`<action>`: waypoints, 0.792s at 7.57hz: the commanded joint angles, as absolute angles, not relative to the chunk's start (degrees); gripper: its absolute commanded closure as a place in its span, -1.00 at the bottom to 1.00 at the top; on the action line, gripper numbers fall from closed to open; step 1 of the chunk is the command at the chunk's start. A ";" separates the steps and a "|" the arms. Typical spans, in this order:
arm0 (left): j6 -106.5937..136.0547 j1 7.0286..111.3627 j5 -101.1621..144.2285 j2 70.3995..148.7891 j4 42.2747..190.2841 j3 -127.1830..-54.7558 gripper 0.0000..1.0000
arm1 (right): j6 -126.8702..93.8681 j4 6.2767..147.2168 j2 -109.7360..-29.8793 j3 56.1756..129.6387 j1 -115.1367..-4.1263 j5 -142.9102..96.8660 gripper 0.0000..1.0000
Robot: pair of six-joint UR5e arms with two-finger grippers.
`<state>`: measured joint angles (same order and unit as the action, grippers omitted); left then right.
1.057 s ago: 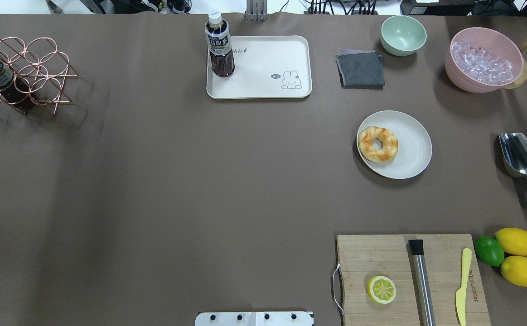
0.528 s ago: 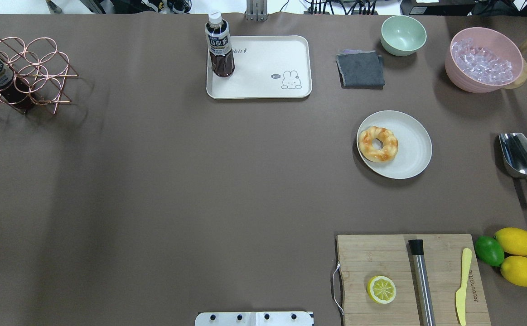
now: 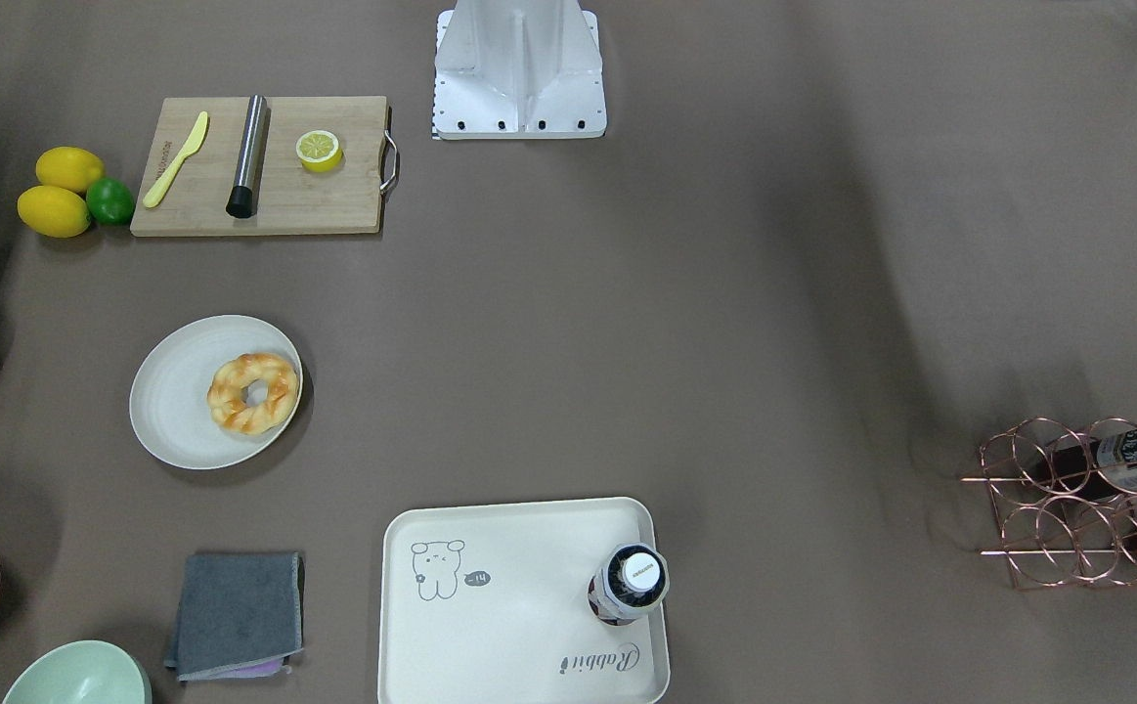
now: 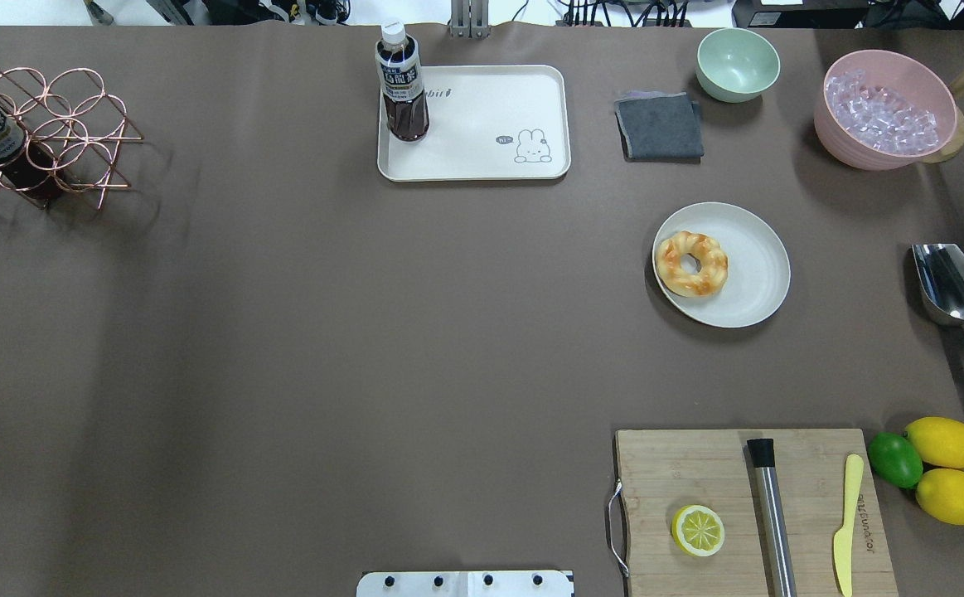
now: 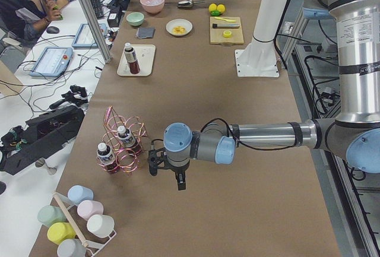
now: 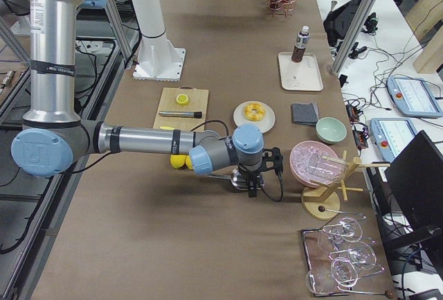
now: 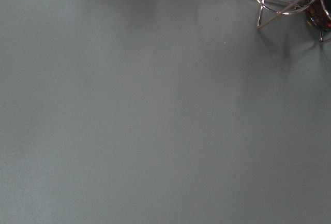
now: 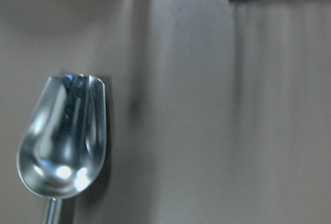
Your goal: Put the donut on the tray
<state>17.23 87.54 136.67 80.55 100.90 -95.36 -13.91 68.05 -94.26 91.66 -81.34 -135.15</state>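
Currently the donut (image 4: pixel 691 263) sits on the plate (image 4: pixel 755 286), well apart from the tray (image 4: pixel 482 124). I cannot tell how wide the left gripper (image 5: pixel 180 182) or right gripper (image 6: pixel 252 190) stands.

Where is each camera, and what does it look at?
Front-facing: across the table, facing robot's base; no arms.
Overhead: behind the robot, looking down; base edge.
Exterior left: table's end, left arm near.
Exterior right: opposite end, right arm near.
Left wrist: down at rack corner.
Right wrist: down at scoop.
Front-facing and overhead share donut on plate.

Left gripper (image 5: pixel 179 184) (and right gripper (image 6: pixel 252 191)) downward
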 commanded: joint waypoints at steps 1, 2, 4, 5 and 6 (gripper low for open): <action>17.23 87.63 136.67 80.51 100.90 -95.36 -0.96 | -29.21 67.94 -84.76 91.41 -69.83 -134.65 -1.00; 17.23 87.54 136.67 80.51 100.90 -95.36 -0.96 | -35.01 67.77 -82.55 91.41 -66.13 -134.04 -1.00; 17.40 87.63 136.67 80.51 101.77 -95.36 -0.96 | -48.11 67.24 -78.85 91.58 -56.12 -125.63 -1.00; 17.40 87.63 136.67 80.51 101.86 -95.27 -0.96 | -51.82 67.24 -77.27 91.50 -54.68 -125.42 -1.00; 17.40 87.63 136.67 80.51 101.87 -95.36 -0.96 | -52.55 67.15 -77.17 91.41 -53.80 -125.16 -0.98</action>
